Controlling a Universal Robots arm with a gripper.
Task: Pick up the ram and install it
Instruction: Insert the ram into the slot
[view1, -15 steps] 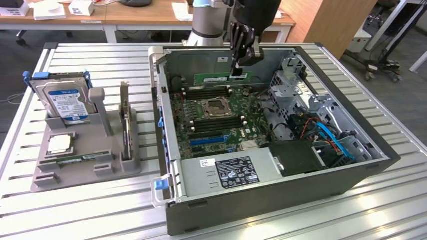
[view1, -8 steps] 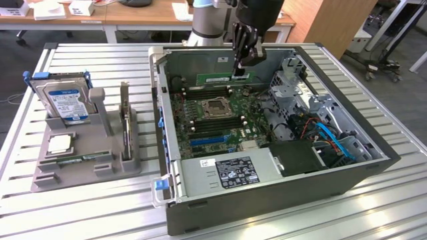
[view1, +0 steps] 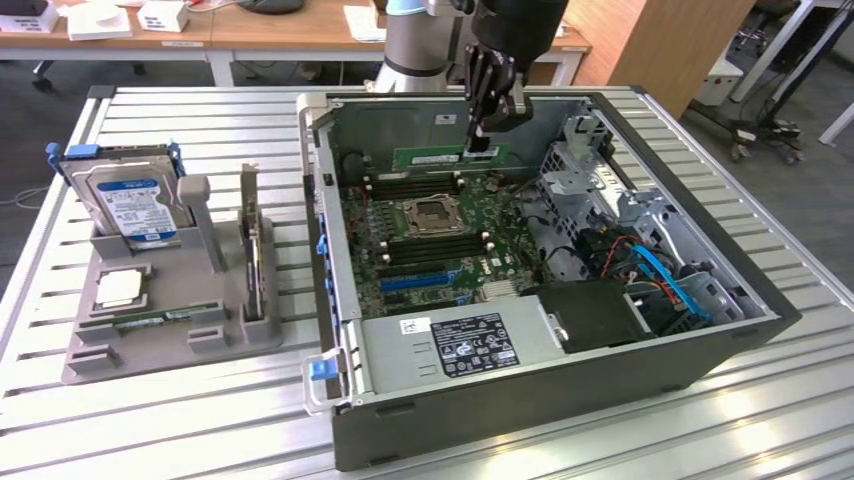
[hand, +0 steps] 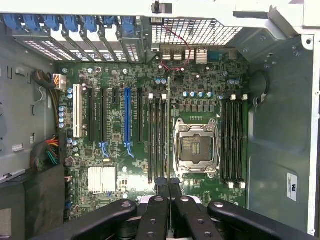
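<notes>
jaws clamped on the ram by its top edge, holding it upright & level inside the open pc case, near the far wall. wrist view has the stick edge-on over the dimm slots beside the cpu socket. hdd sits in the grey rack on the bench.

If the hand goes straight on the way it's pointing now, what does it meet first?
Probably the ram gripped in the hand would reach the memory slots beside the CPU socket first; which slot exactly, I can't tell.
</notes>
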